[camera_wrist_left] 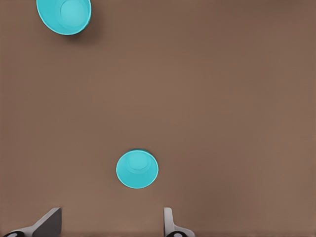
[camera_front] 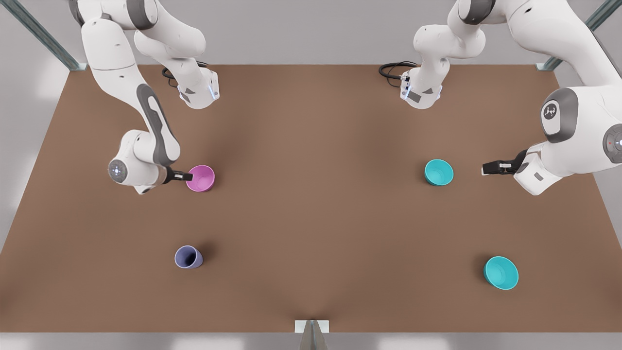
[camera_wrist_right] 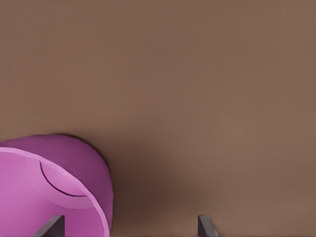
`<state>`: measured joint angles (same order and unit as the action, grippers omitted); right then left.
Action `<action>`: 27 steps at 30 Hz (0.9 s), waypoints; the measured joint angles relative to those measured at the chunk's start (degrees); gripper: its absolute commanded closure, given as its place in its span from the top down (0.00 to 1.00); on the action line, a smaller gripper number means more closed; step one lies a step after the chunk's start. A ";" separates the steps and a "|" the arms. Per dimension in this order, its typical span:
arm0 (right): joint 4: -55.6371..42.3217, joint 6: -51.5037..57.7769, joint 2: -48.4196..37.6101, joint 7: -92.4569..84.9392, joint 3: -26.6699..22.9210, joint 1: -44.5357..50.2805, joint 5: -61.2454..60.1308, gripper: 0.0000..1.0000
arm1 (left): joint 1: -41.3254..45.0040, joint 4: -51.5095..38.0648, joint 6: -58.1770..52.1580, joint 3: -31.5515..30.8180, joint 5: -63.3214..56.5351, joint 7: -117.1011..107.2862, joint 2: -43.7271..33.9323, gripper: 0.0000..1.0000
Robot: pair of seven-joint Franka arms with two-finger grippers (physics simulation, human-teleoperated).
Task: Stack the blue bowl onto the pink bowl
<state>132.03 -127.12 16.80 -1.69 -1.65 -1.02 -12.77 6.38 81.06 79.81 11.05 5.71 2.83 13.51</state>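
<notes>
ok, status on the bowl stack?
Left gripper open, short of the blue bowl. Right gripper open at the pink bowl rim. Nothing stacked, table between bowls bare.

Front view overhead, wrist views downward, close

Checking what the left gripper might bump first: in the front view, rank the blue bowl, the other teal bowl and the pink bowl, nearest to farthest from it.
From the left gripper:
1. blue bowl, just beside it.
2. teal bowl, toward the table's near edge.
3. pink bowl, across the table at the right gripper.
</notes>
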 measured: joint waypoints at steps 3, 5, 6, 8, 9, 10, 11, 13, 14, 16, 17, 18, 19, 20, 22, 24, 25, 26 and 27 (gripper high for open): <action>-0.86 -0.09 2.05 0.99 -0.01 1.15 -0.03 1.00 | -0.05 0.00 -0.03 0.00 -0.02 0.01 0.03 1.00; -1.39 -0.10 3.05 1.58 0.02 1.70 -0.05 1.00 | -0.04 0.00 -0.04 0.02 -0.03 0.03 0.06 1.00; -1.49 -0.08 3.21 1.93 0.00 2.27 -0.05 1.00 | -0.03 0.00 -0.04 0.06 -0.04 0.03 0.07 1.00; -1.56 0.06 3.21 2.60 0.04 2.87 -0.05 1.00 | -0.05 0.00 -0.05 0.08 -0.05 0.04 0.07 1.00; -1.74 0.24 3.20 2.89 0.03 2.97 -0.06 0.79 | -0.04 0.00 -0.06 0.09 -0.05 0.04 0.08 1.00; -2.25 0.63 3.24 3.14 0.04 3.00 -0.12 0.56 | -0.01 0.00 -0.06 0.09 -0.05 0.05 0.08 1.00; -2.56 0.98 3.29 3.35 0.03 3.02 -0.22 0.47 | -0.01 0.00 -0.07 0.09 -0.05 0.05 0.09 1.00; -3.24 1.60 3.64 3.54 0.03 3.05 -0.67 0.42 | -0.03 0.00 -0.07 0.09 -0.04 0.06 0.08 1.00; -3.71 1.93 3.96 3.61 0.04 3.09 -0.88 0.38 | -0.04 0.00 -0.07 0.09 -0.04 0.06 0.08 1.00; -4.09 2.48 4.27 3.99 0.06 3.13 -0.74 0.31 | -0.04 0.00 -0.07 0.09 -0.05 0.07 0.09 1.00; -4.22 2.72 4.30 4.23 0.06 3.44 -0.61 0.26 | -0.03 0.00 -0.07 0.09 -0.05 0.07 0.08 1.00; -4.43 3.01 4.16 4.43 0.05 3.73 -0.56 0.23 | 0.00 -0.04 -0.09 0.09 -0.05 0.07 0.00 1.00; -4.54 3.37 3.64 4.60 0.03 3.80 -0.53 0.21 | 0.03 -0.06 -0.13 0.10 -0.05 0.07 -0.04 1.00; -4.60 3.86 2.69 4.77 0.05 3.85 -0.50 0.21 | 0.05 -0.11 -0.19 0.13 -0.05 0.07 -0.08 1.00; -6.08 5.58 0.31 5.02 0.16 4.16 -0.44 0.21 | 0.03 -0.24 -0.39 0.16 -0.05 0.07 -0.21 1.00; -8.25 7.76 -1.78 5.25 0.33 6.18 -0.67 0.21 | 0.03 -0.38 -0.57 0.17 -0.06 0.07 -0.25 1.00; -8.89 8.75 -2.81 5.38 0.45 7.12 -1.18 0.21 | 0.03 -0.41 -0.64 0.17 -0.06 0.07 -0.26 1.00; -10.31 9.76 -3.22 5.51 0.57 8.36 -2.47 0.21 | 0.03 -0.42 -0.70 0.18 -0.06 0.07 -0.26 1.00; -13.15 10.55 -2.52 5.65 1.20 9.80 -4.70 0.21 | 0.04 -0.42 -0.75 0.18 -0.06 0.07 -0.25 1.00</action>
<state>118.89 -116.57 14.28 3.96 -0.44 8.78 -17.46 6.42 80.64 79.06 11.23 5.65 2.90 13.26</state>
